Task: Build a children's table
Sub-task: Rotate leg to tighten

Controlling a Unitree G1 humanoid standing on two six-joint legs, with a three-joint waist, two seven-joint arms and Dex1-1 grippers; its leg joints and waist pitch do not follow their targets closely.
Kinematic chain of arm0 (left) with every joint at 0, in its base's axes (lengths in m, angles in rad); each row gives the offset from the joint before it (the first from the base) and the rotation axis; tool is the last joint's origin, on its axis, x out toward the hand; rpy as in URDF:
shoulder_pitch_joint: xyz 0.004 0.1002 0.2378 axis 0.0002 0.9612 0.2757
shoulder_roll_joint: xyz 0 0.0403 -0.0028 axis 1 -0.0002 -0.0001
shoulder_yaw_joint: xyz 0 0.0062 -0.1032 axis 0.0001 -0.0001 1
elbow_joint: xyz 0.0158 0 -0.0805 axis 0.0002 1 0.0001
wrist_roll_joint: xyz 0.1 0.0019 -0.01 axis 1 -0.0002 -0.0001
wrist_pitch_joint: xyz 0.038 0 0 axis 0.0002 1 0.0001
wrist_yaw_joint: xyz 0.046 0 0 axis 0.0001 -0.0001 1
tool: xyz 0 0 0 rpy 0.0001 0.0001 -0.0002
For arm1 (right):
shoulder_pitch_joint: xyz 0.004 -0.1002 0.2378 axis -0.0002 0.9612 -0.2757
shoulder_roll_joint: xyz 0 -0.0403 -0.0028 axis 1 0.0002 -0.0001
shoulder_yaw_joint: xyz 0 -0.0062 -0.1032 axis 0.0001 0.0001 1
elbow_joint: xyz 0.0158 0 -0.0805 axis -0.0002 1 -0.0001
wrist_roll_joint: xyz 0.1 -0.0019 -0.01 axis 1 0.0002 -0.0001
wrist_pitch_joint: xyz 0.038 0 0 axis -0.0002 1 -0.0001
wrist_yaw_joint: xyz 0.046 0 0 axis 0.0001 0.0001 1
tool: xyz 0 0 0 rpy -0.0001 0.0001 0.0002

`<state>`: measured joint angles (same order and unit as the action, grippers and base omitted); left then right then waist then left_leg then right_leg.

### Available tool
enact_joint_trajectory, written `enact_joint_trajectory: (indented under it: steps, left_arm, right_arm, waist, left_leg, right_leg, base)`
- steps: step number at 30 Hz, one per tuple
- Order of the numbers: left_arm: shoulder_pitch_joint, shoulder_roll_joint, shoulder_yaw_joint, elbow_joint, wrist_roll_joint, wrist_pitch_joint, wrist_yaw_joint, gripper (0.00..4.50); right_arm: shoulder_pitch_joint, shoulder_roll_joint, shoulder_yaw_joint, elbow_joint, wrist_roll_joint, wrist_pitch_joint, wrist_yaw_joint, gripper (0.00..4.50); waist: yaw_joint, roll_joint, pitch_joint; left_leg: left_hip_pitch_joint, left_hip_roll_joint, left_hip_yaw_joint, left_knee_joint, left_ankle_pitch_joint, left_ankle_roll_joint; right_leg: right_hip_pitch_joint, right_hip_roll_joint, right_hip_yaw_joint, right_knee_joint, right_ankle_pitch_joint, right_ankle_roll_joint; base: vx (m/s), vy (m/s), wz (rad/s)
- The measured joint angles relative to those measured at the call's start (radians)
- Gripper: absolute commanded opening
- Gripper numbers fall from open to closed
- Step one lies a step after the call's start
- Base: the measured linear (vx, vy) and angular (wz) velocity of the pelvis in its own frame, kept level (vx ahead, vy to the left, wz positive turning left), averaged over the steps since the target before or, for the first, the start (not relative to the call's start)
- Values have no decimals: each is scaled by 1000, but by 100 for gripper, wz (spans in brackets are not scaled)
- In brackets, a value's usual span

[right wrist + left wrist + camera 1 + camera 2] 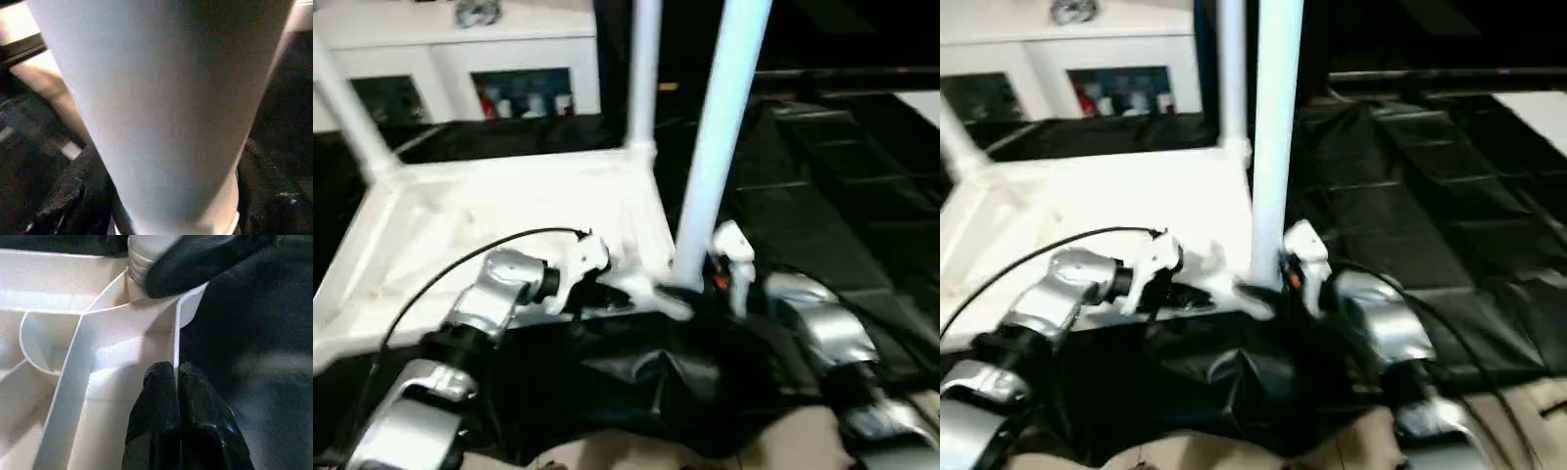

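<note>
The tabletop (499, 220) lies upside down on the black-covered bench (822, 206), ribbed underside up, and that is the largest thing that can shift. Two legs already stand in its far corner sockets: one far leg (643, 73) upright, another leg (347, 108) leaning at the far left corner. The near leg (720, 137) stands at the near right corner and tilts slightly, so it looks not fully seated.

The right hand (705, 279) is wrapped around the base of that near leg, its dark fingers (83, 191) showing on either side of the tube. The left hand (176, 396) is pinched narrow on the thin rim wall of the tabletop, just beside the corner socket (146, 269).

The main risk is a tilted push: if the leg is driven down while off the socket's axis, it may jam at the mouth or lever the whole tabletop sideways on the slick black cover. A second risk is the left hand's hold; the rim wall is thin and smooth, so the pinch may slip and leave the tabletop unbraced. The smallest concern is the cable (460, 259) looping over the left arm, which could snag on a rib.
</note>
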<state>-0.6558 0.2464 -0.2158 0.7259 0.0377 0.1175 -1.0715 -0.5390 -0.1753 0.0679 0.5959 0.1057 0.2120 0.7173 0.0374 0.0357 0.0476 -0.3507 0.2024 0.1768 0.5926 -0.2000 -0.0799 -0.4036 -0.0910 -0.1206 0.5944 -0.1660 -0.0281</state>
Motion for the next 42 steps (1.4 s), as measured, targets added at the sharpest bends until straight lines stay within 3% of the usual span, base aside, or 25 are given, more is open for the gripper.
enact_joint_trajectory:
  steps: [6, 10, 12, 16, 17, 20, 34, 42]
  left_arm:
    - [-67, -86, 13, 72, 26, 38, 190, 0]
    - [-82, -124, 25, 95, 35, 41, 272, 0]
    - [-82, -126, 25, 95, 35, 40, 276, 0]
    - [-80, -115, 25, 95, 35, 27, 253, 0]
    - [-76, -105, 24, 94, 35, 17, 234, 0]
    - [-59, -79, 22, 83, 35, -8, 180, 0]
    - [4, 41, -25, -16, -11, -56, -144, 0]
    - [30, 88, -34, -69, -23, -39, -241, 0]
  right_arm:
    - [-89, 107, -102, 142, 6, -35, -307, 272]
    - [-138, 145, -128, 233, -8, -105, -432, 272]
    - [-141, 150, -128, 253, -23, -138, -437, 328]
    - [-137, 150, -130, 253, -19, -149, -390, 351]
    - [-134, 149, -130, 250, -20, -150, -367, 377]
    - [-114, 118, -87, 232, -28, -161, -264, 390]
    - [36, -103, 69, -40, 11, -95, 281, 390]
    - [57, -124, 93, -101, 25, -47, 380, 322]
  waist:
    - [-3, 0, 0]
    - [-2, 0, 0]
    - [-2, 0, 0]
    - [-3, 1, 0]
    - [-4, 1, 0]
    - [-9, 1, 0]
    - [23, -5, 4]
    - [28, -15, 5]
  left_leg:
    - [-1, 0, 0, -2, 1, 3]
    - [-2, 0, 0, -2, 1, 5]
    - [-2, 0, 0, -2, 1, 6]
    - [-2, 0, 0, -2, 1, 7]
    - [-2, 0, 0, -2, 2, 7]
    - [-5, 0, 0, -2, 2, 7]
    - [-6, 1, 1, -1, 2, 7]
    - [-5, 1, 1, 0, 2, 7]
  right_leg:
    - [-2, 0, 0, -1, 2, -3]
    - [-4, 0, 0, -1, 1, -4]
    - [-4, 0, 0, -1, 1, -4]
    - [-4, 0, 0, -1, 1, -4]
    - [-4, 0, 0, -1, 1, -4]
    - [-4, 0, 0, 0, 1, -4]
    - [-4, 0, 0, 0, 1, -4]
    - [-4, 0, 0, 1, 2, -4]
  base:
    - [0, 0, 0]
    - [0, 0, 0]
    - [0, 0, 0]
    - [0, 0, 0]
    - [0, 0, 0]
    - [0, 0, 0]
    - [0, 0, 0]
    - [0, 0, 0]
